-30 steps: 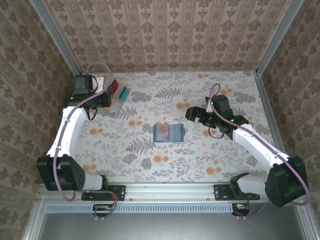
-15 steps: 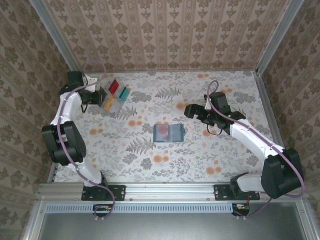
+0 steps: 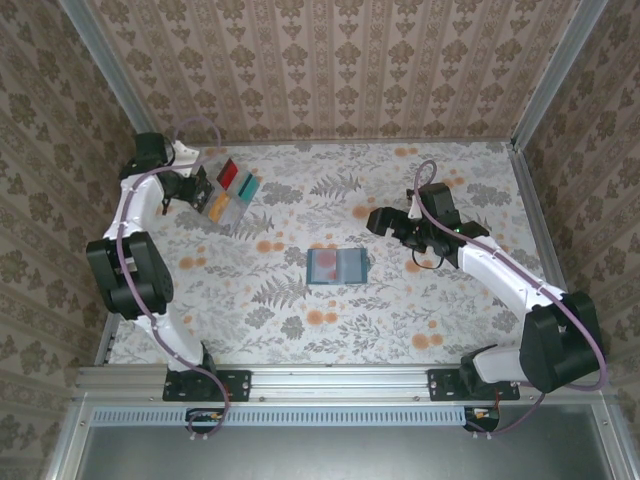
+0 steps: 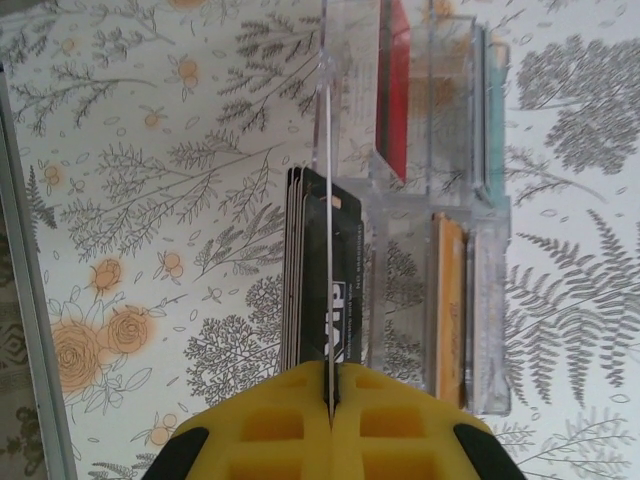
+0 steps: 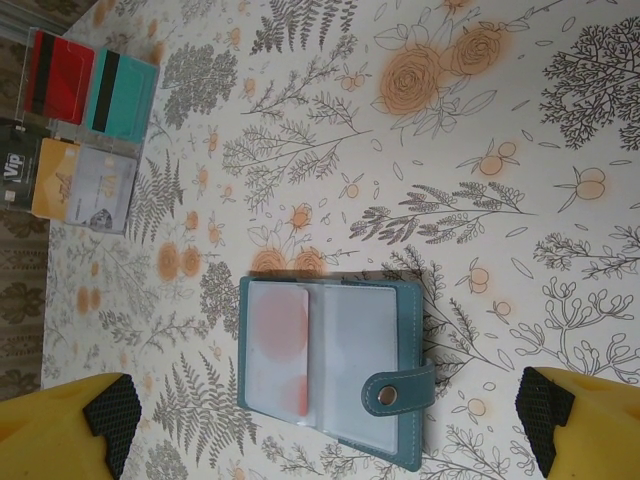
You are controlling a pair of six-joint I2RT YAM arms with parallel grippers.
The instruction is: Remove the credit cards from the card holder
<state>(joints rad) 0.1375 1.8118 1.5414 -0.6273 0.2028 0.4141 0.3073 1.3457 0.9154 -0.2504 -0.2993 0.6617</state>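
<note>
The black card (image 4: 345, 290) is leaning at the edge of the clear tray (image 4: 470, 330). Its near end is hiding under the left pincer (image 4: 332, 385), whose fingers are pressing together, and I cannot tell whether they are touching it. The red (image 5: 60, 85), teal (image 5: 125, 100), orange (image 5: 55, 180) and grey (image 5: 105, 190) cards are sitting in the tray's slots. The wallet (image 5: 330, 360) is lying open mid-tabletop (image 3: 450, 320), well apart from the tray, its pockets looking cloudy. The right pincer (image 5: 325, 425) is hanging near the wallet, spread wide.

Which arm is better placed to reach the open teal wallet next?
The right: its open fingers face the teal-blue bi-fold wallet, while the left fingers are shut on a thin pale object.
</note>
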